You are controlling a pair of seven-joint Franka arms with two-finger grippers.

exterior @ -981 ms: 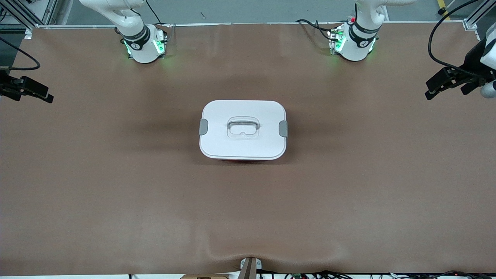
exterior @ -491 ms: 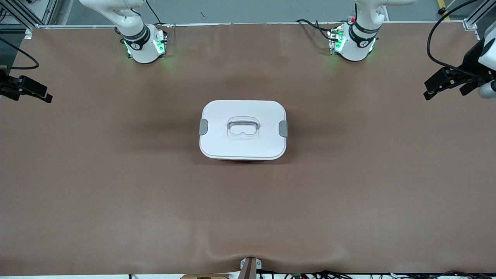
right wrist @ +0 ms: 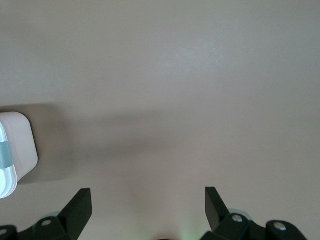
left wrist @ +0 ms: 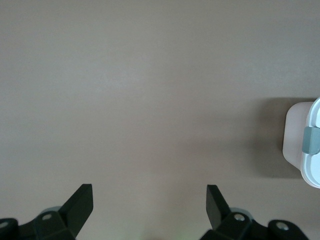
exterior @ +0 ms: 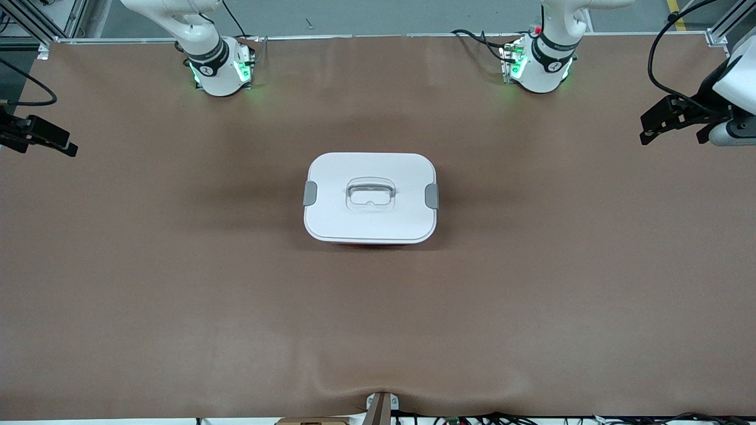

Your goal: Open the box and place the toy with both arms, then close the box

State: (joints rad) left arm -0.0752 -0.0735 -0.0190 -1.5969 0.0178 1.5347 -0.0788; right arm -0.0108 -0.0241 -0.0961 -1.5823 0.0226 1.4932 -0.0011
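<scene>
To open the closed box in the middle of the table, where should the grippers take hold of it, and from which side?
Probably at the two grey side clips of the box, one at each short end. Each faces one arm's end of the table, so the right gripper and the left gripper, both open over the table's ends, could each come inward at its own clip. The lid lies flat and shut.

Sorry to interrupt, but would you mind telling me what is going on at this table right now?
Nothing is being handled yet. The box sits shut in the middle of the table, its white lid on and both grey clips in place. The left gripper hangs over the left arm's end of the table and the right gripper over the right arm's end, both with fingers open and holding nothing. No toy is in sight.
</scene>
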